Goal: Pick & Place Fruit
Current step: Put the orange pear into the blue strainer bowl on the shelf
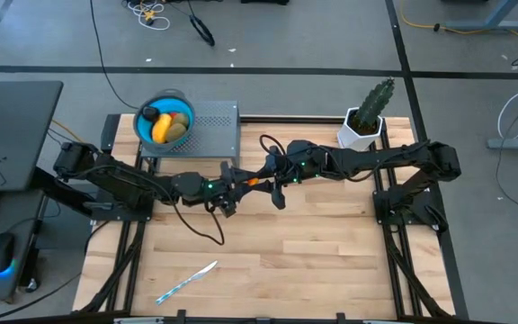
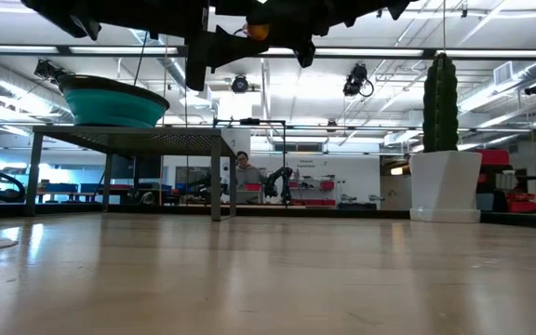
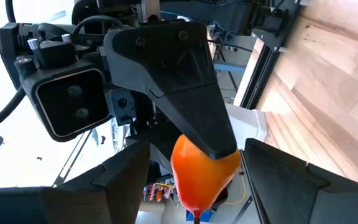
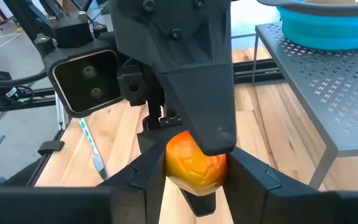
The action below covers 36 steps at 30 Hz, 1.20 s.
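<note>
From above, we saw the left gripper [image 1: 232,186] and right gripper [image 1: 272,176] meet nose to nose over the table's [image 1: 331,261] middle, an orange fruit [image 1: 254,182] between them, well off the blue bowl [image 1: 147,135] at the far left corner. In the left wrist view, our left fingers [image 3: 278,186] stood apart on either side of the fruit [image 3: 201,174]. In the right wrist view, our right fingers [image 4: 253,177] pinched the fruit [image 4: 194,163] by its sides, the left arm's finger touching it from above.
</note>
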Available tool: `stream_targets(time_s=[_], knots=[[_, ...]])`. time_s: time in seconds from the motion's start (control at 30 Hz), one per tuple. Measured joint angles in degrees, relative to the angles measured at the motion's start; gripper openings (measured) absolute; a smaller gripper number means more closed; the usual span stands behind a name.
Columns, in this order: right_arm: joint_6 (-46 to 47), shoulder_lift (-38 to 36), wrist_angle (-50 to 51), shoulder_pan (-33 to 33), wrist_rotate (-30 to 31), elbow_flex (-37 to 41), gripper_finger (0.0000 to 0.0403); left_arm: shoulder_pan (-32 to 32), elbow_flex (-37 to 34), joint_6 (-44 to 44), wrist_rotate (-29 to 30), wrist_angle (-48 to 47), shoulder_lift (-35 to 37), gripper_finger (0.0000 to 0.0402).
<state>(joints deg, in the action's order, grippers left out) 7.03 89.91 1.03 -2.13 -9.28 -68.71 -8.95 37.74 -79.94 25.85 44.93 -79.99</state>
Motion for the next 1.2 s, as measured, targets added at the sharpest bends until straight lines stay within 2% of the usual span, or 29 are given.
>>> stream_targets(time_s=[0.3,0.7,1.0,1.2], knots=[[0.00,0.00,0.03,0.00,0.04,0.02,0.0142,-0.78,-0.02,-1.51,-0.02,-0.03,0.00,0.0223],[-0.24,0.00,0.09,-0.04,0.17,0.02,0.0142,-0.90,-0.02,-1.55,-0.04,-0.41,0.00,0.0137],[-2.18,0.00,0.39,-0.11,0.35,0.04,0.0148,-0.90,-0.02,-1.99,-0.02,-0.50,0.00,0.0139],[-3.67,0.00,1.33,-0.13,1.73,0.09,0.0192,-0.94,-0.04,-1.75,0.11,-0.46,0.02,0.0131]])
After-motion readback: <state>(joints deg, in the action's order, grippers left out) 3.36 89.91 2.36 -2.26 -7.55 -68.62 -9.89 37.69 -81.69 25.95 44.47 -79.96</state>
